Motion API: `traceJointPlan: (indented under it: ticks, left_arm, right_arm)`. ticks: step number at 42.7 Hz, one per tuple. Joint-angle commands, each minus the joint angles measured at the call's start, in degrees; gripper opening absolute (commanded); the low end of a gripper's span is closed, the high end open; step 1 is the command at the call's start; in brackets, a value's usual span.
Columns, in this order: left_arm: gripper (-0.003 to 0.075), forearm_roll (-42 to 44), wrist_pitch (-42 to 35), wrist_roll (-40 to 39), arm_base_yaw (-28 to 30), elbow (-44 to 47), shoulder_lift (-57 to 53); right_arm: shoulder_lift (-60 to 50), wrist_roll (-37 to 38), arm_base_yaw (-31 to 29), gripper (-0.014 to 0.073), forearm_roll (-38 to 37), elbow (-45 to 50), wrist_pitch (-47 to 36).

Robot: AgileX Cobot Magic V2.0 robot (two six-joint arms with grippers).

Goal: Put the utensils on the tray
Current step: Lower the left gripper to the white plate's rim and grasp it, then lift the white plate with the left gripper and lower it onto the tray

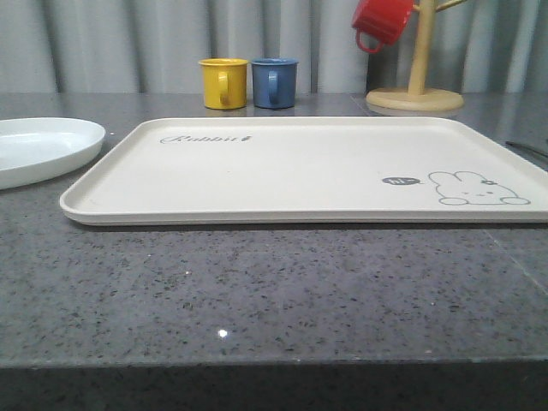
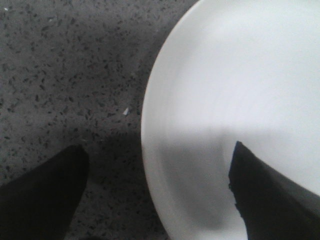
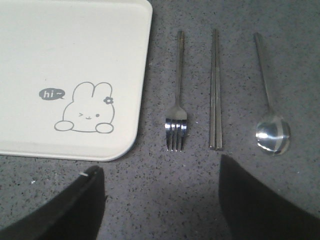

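Three utensils (image 3: 216, 95) beside tray (image 3: 75, 45); both pincers (image 3: 160, 175) (image 2: 155, 170) released, empty.

Cream tray (image 1: 282, 171), grey bunny print; silver utensils (image 3: 216, 90); speckled grey table (image 1: 257, 291).

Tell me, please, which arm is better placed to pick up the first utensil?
The right. Its open hand hovers just short of the fork, chopsticks and spoon lying beside the tray, while the left hand hangs over the white plate.
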Motion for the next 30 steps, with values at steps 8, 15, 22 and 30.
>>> traceJointPlan:
  ticks: [8,15,22,30]
  left_arm:
    - [0.0316,-1.4,-0.5,0.1,0.1,-1.7,-1.4]
    - [0.0055,-1.4,-0.4,0.1,0.1,-1.7,-1.3]
    - [-0.0020,-1.5,-0.4,0.1,0.1,-2.1,-1.4]
    - [-0.0020,-2.2,2.4,0.1,-0.2,-6.4,-2.2]
  right_arm:
    - [0.5,-0.4,-0.2,0.0503,-0.2,-1.9,-3.5]
    - [0.5,-0.4,-0.2,0.0503,-0.2,-1.9,-3.5]
    - [0.5,-0.4,-0.2,0.0503,-0.2,-1.9,-3.5]
    - [0.5,-0.4,-0.2,0.0503,-0.2,-1.9,-3.5]
